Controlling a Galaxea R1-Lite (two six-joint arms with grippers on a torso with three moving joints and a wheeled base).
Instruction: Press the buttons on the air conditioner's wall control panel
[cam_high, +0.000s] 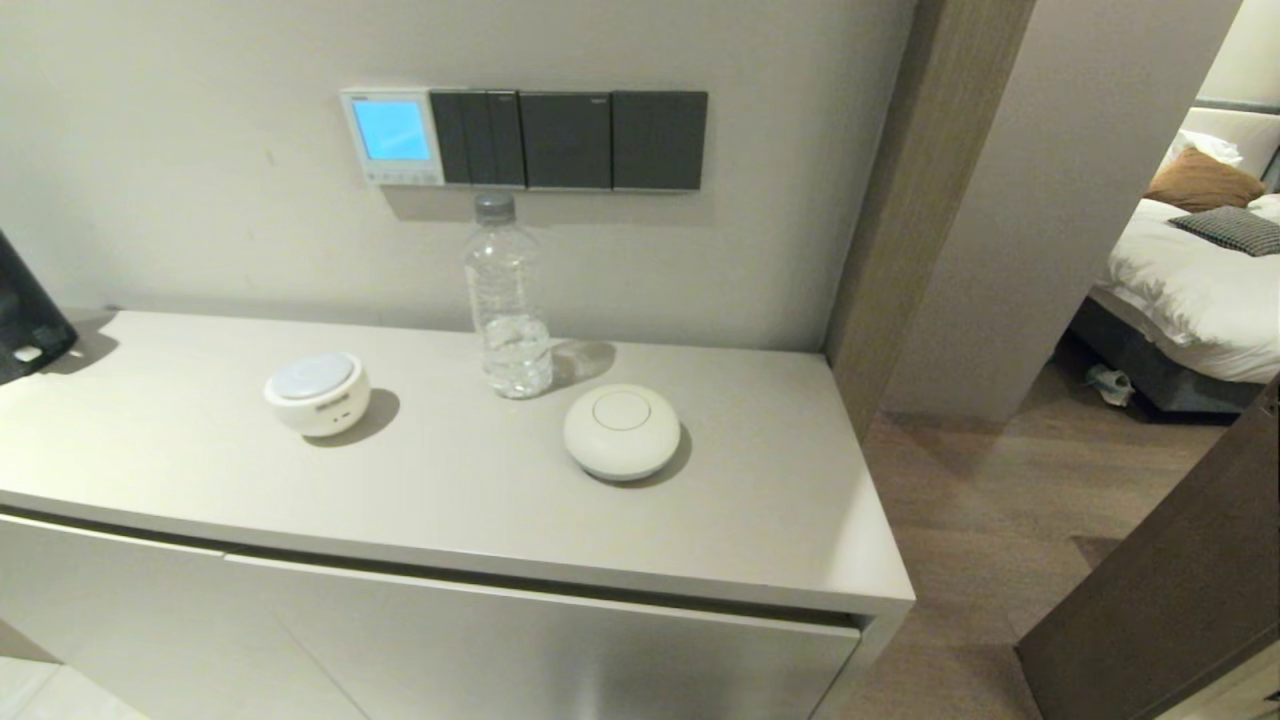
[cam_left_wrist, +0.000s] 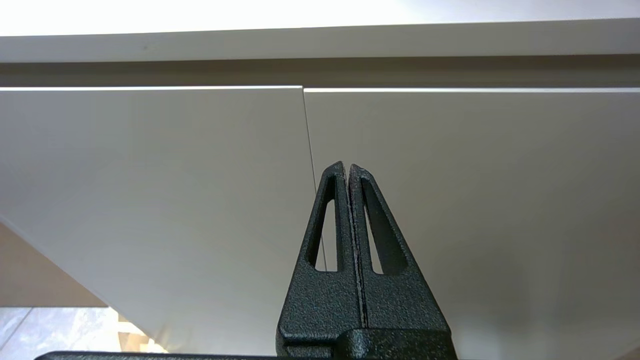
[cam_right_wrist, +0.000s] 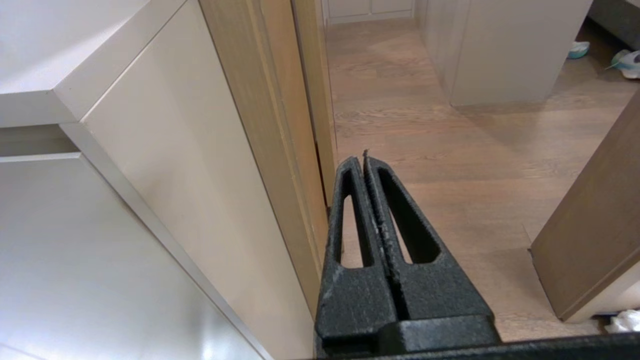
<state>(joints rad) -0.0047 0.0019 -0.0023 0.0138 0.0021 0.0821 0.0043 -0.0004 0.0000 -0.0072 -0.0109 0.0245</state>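
Observation:
The white wall control panel (cam_high: 392, 136) hangs on the wall above the cabinet, its screen lit light blue. A row of tiny pale buttons (cam_high: 396, 176) runs along its bottom edge. Neither gripper shows in the head view. My left gripper (cam_left_wrist: 348, 167) is shut and empty, low down in front of the cabinet doors (cam_left_wrist: 150, 200). My right gripper (cam_right_wrist: 361, 159) is shut and empty, low beside the cabinet's right end (cam_right_wrist: 200, 190), over the wooden floor.
Dark grey switch plates (cam_high: 570, 140) sit right of the panel. On the cabinet top (cam_high: 150, 420) stand a clear water bottle (cam_high: 506, 300) below the switches, a white round device (cam_high: 317, 392) and a white puck (cam_high: 621, 431). A black object (cam_high: 25, 310) stands far left. A doorway opens at right.

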